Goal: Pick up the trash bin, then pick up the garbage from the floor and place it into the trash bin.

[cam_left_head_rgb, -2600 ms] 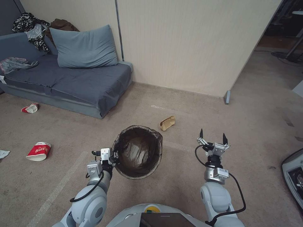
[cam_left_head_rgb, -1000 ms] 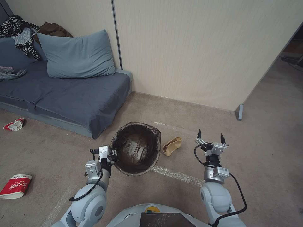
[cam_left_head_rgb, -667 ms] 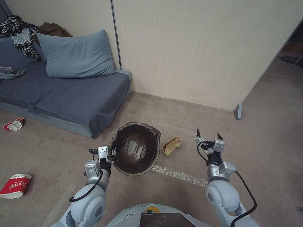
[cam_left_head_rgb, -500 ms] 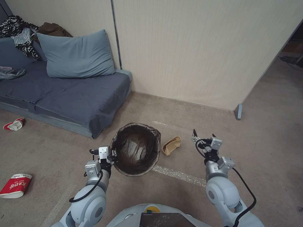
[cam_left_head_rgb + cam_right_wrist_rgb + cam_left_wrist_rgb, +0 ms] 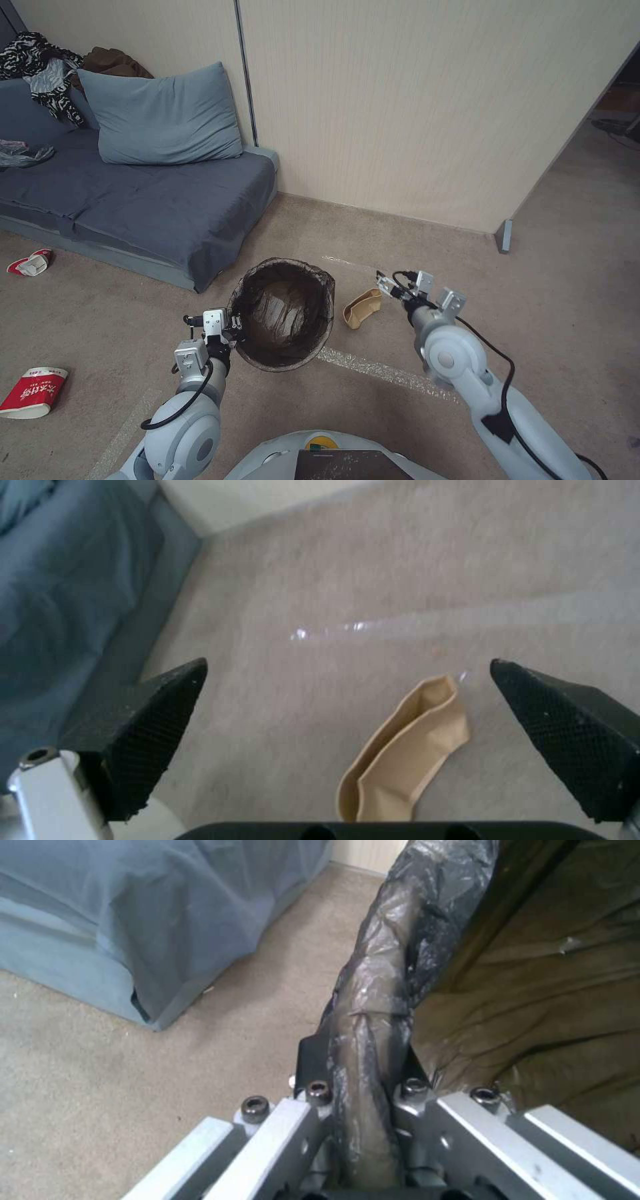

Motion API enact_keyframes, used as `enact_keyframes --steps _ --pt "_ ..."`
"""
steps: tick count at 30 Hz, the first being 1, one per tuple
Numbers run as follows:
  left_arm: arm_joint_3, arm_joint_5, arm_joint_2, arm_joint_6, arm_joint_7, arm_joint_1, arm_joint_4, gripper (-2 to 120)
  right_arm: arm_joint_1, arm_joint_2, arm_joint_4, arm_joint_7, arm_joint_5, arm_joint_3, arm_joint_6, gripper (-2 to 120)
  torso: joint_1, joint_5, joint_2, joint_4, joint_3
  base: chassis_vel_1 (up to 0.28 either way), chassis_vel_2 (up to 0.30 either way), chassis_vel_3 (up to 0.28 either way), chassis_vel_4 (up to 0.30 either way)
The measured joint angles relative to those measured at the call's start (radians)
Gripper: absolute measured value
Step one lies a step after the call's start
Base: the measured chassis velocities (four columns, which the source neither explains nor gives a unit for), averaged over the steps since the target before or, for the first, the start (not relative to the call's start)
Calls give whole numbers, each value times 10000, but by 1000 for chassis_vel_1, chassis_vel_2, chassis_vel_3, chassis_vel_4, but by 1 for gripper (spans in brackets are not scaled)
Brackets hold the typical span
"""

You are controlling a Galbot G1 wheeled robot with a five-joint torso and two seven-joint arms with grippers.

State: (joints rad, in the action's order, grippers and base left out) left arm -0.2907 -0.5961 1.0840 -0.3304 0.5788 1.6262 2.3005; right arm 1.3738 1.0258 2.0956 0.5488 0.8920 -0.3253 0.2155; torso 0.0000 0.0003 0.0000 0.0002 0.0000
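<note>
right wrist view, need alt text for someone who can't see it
The right tool, open with its two black textured fingers wide apart, hangs above a flattened tan paper wrapper on beige carpet. A blue-grey sofa lies off to one side.

The right gripper (image 5: 347, 715) is hanging with its two black fingers (image 5: 143, 725) spread wide over the carpet (image 5: 373, 580), a flattened tan paper cup (image 5: 407, 757) lying between them, the grey sofa (image 5: 60, 595) well apart from the cup.
</note>
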Motion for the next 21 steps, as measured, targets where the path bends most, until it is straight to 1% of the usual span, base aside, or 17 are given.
enact_keyframes --steps 1,2,3,4,5,6,8,9,11,13,14,18,19,21 --pt "0 0 0 0 0 0 0 0 0 0 0 0 0 0 0 100 0 0 0 0 0 0 0 0 0" --pt "-45 17 -6 14 -1 5 0 0 -446 -113 -99 336 790 215 300 100 0 -2 0 -4 0 0 0 0 0" --pt "-59 23 -6 20 -1 5 0 0 -662 -135 -161 484 1109 307 416 100 0 -2 0 -1 0 0 0 0 0" --pt "-96 25 -4 31 -2 0 0 0 -1192 -128 -362 806 1887 511 670 100 0 -2 0 -3 1 0 0 0 0" --pt "-113 26 1 32 -2 -2 3 0 -1575 -71 -548 1006 2368 664 808 100 0 -2 0 -1 0 0 0 0 0" --pt "-113 26 1 32 -2 -2 3 0 -1575 -71 -548 1006 2368 664 808 100 0 -2 0 -1 0 0 0 0 0" --pt "-141 25 13 32 4 -4 34 0 -1969 52 -854 1334 2976 901 984 100 0 -3 0 0 1 0 0 0 0" --pt "-141 25 13 32 4 -4 34 0 -1969 52 -854 1334 2976 901 984 100 0 -3 0 0 1 0 0 0 0" --pt "-173 21 22 32 8 0 45 0 -2205 239 -1146 1613 3499 1064 1124 100 0 -2 0 -4 1 0 0 0 0" --pt "-180 20 31 35 10 12 45 0 -2524 582 -1527 1957 3946 1245 1202 100 0 -4 0 -3 0 0 0 0 0" --pt "-180 20 31 35 10 12 45 0 -2524 582 -1527 1957 3946 1245 1202 100 0 -4 0 -3 0 0 0 0 0" --pt "-182 3 29 50 8 4 45 0 -2965 1139 -2126 2488 4141 1494 1246 100 0 -4 0 -1 0 0 0 0 0" --pt "-182 3 29 50 8 4 45 0 -2965 1139 -2126 2488 4141 1494 1246 100 0 -4 0 -1 0 0 0 0 0" --pt "-203 -9 16 76 8 -7 45 0 -3209 1411 -2511 2579 4055 1671 1240 100 0 -4 0 -3 0 0 0 0 0"
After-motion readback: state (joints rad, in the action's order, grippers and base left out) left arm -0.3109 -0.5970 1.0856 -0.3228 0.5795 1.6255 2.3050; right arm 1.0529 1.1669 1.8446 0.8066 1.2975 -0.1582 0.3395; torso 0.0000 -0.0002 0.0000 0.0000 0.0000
